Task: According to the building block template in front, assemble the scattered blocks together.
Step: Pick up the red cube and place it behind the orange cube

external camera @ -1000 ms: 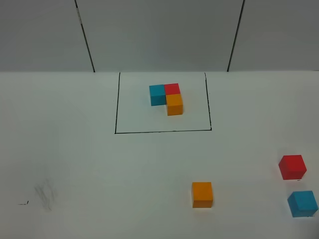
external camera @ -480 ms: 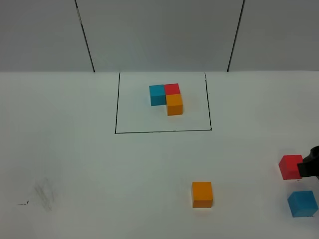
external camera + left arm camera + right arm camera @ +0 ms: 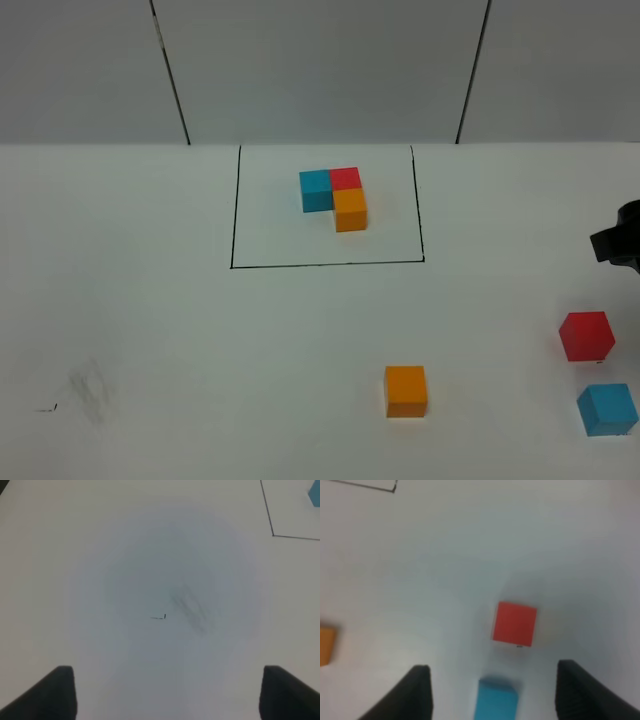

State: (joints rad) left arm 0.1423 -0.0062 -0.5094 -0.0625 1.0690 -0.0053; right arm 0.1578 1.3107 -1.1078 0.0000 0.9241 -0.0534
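Note:
The building block template (image 3: 334,198) is a blue, red and orange L-shaped trio inside a thin black rectangle (image 3: 231,220) at the table's far middle. The scattered blocks lie apart near the front: an orange cube (image 3: 406,390), a red cube (image 3: 586,336) and a light blue cube (image 3: 607,409). My right gripper (image 3: 494,669) is open and empty, hovering above the red cube (image 3: 515,624) and blue cube (image 3: 497,699). The orange cube (image 3: 326,645) shows at that view's edge. My left gripper (image 3: 170,700) is open and empty over bare table.
A black part of the right arm (image 3: 620,243) shows at the right edge, behind the red cube. A faint grey smudge with a small pen mark (image 3: 162,616) lies under the left gripper, also seen in the high view (image 3: 90,388). Grey wall panels stand behind the table.
The right arm's black part came into view at the right edge beside the red cube, then moved away toward the back. The cubes have not moved.

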